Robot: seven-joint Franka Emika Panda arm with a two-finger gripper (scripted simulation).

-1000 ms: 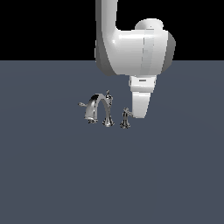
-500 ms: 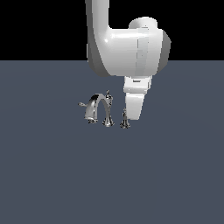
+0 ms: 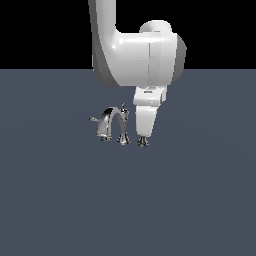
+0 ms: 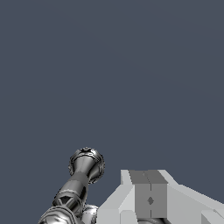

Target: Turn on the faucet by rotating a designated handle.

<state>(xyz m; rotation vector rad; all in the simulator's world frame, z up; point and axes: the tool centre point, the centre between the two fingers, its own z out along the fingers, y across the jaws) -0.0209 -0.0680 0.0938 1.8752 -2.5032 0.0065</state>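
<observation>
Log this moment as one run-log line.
phase: approach | gripper: beside handle, jaws appear shut | faucet: spout on the exterior view's left | contact: unclear

A flat slate-grey floor [image 3: 200, 200] fills the lower part of the exterior view and runs back to a straight horizon line. Above that line the backdrop [image 3: 45, 30] is plain black, with no wall, window or furniture showing in it. The grey surface is smooth and even in tone, a little lighter toward the horizon, without seams or marks. Light seems to come from above, though no lamp is seen and shadows on the ground are too faint to judge. In the wrist view the same grey surface [image 4: 109, 65] fills nearly everything
</observation>
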